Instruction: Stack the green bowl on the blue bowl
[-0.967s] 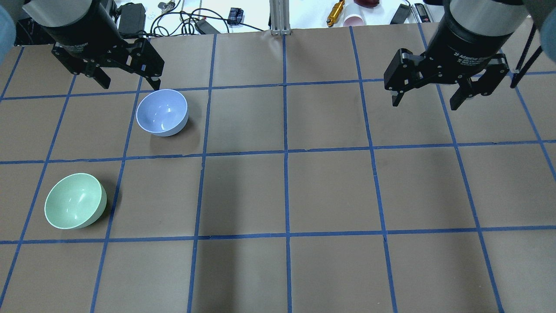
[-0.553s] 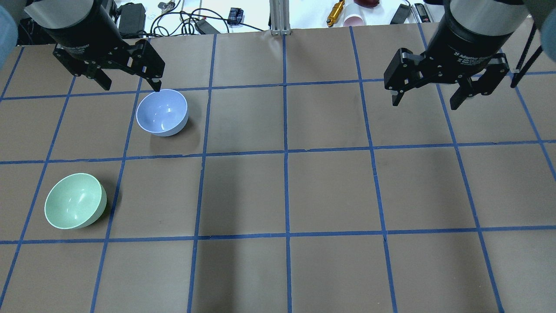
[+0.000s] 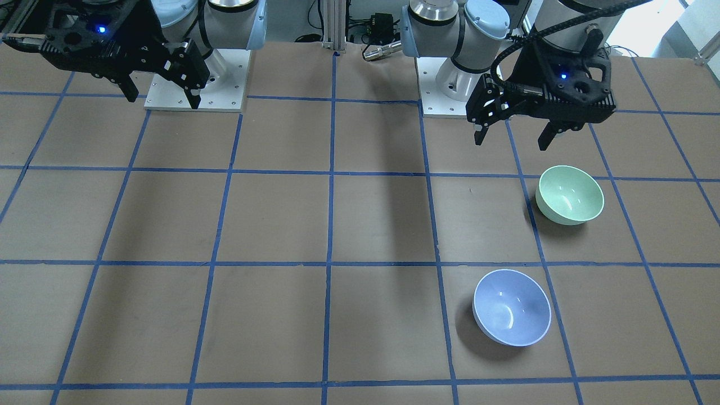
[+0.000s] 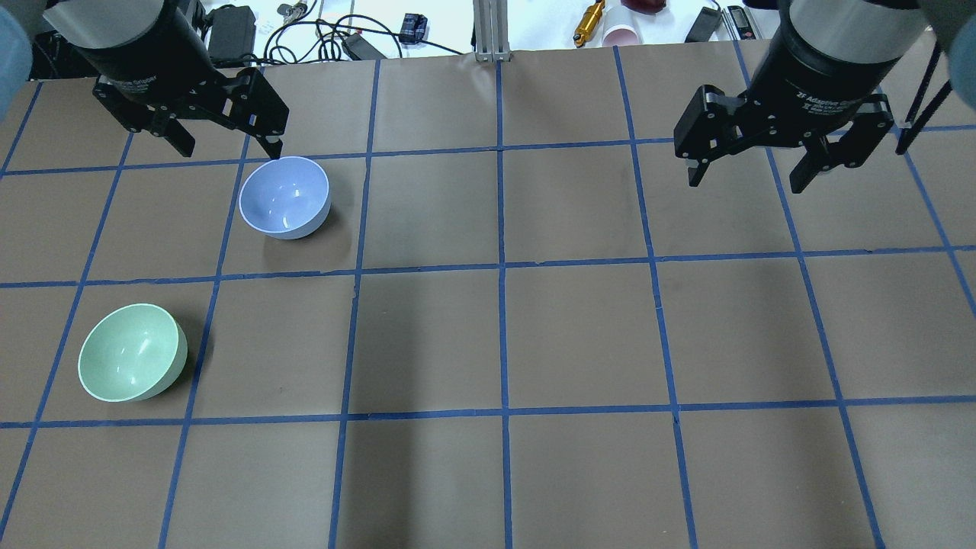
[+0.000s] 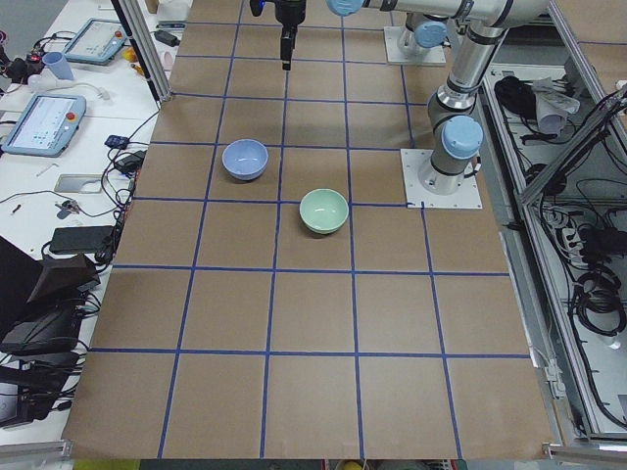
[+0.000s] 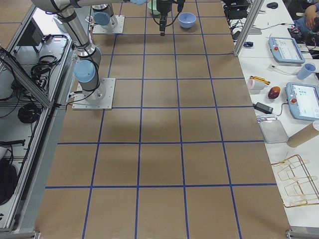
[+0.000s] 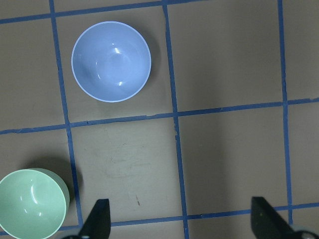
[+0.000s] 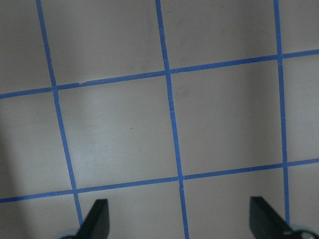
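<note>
Glossy mint-green round bowl (image 4: pixel 131 352) sat untouched; left gripper (image 4: pixel 229 149) hung wide open, and a rim pinch could slip, tipping it.

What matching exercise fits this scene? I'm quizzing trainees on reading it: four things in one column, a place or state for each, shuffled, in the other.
Column one:
1. green bowl
2. blue bowl
3. left gripper
4. right gripper

Column two:
A. open, over the table half without bowls
B. bowl farther from the left arm's base
C. open, over the bowls' half
D. bowl nearer that base

Pairs: 1-D, 2-B, 3-C, 4-A.
</note>
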Tool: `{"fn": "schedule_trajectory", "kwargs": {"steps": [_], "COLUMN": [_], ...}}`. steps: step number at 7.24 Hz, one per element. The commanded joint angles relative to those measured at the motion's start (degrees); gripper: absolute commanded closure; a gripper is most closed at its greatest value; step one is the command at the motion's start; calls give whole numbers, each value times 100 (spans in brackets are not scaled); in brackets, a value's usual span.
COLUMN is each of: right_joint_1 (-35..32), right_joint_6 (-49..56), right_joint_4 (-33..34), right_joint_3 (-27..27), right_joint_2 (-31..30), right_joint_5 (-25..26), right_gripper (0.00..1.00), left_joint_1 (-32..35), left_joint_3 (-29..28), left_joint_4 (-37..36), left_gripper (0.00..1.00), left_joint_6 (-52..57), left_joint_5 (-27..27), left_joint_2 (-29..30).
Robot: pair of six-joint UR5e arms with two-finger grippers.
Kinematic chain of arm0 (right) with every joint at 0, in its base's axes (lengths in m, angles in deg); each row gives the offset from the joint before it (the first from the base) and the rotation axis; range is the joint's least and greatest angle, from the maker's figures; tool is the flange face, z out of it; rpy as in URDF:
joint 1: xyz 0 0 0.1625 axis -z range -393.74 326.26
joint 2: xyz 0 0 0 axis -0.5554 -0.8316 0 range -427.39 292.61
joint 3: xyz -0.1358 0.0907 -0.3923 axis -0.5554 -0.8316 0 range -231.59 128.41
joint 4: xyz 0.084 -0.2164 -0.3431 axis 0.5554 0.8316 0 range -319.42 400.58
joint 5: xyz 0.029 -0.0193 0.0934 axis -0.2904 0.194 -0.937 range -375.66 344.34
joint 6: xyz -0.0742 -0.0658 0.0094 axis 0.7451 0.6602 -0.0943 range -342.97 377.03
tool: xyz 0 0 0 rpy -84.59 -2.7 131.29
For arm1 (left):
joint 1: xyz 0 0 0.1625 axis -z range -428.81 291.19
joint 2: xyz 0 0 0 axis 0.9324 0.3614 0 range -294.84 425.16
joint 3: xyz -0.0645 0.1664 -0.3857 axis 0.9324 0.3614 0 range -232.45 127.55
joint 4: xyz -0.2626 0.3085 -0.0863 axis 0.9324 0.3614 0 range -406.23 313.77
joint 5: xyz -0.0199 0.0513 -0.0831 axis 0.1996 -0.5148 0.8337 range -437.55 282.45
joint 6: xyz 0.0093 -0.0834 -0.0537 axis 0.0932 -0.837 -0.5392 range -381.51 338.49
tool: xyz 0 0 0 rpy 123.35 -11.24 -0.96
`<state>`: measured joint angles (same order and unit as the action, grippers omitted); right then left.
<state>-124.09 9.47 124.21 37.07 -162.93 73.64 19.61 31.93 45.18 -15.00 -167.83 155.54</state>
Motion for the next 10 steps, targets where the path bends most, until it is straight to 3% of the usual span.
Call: {"fn": "schedule_trajectory", "kwargs": {"steps": [1, 6, 10], "right_joint_1": [0, 0, 0], "right_joint_6": [0, 0, 0], "right_joint_4": [4, -5, 4], "right_joint_3": [-7, 2, 2], "right_joint_2": [0, 0, 0], "right_joint_5": [0, 0, 0], "right_gripper": [0, 0, 0], "left_joint_1": [0, -114, -746], "left_joint_3": [-1, 17, 270], "left_joint_4": [0, -17, -70], "left_gripper": [0, 0, 0], "left_joint_6": [0, 0, 411], "left_joint_5": [2, 29, -24], "left_joint_2": [15, 15, 32]}}
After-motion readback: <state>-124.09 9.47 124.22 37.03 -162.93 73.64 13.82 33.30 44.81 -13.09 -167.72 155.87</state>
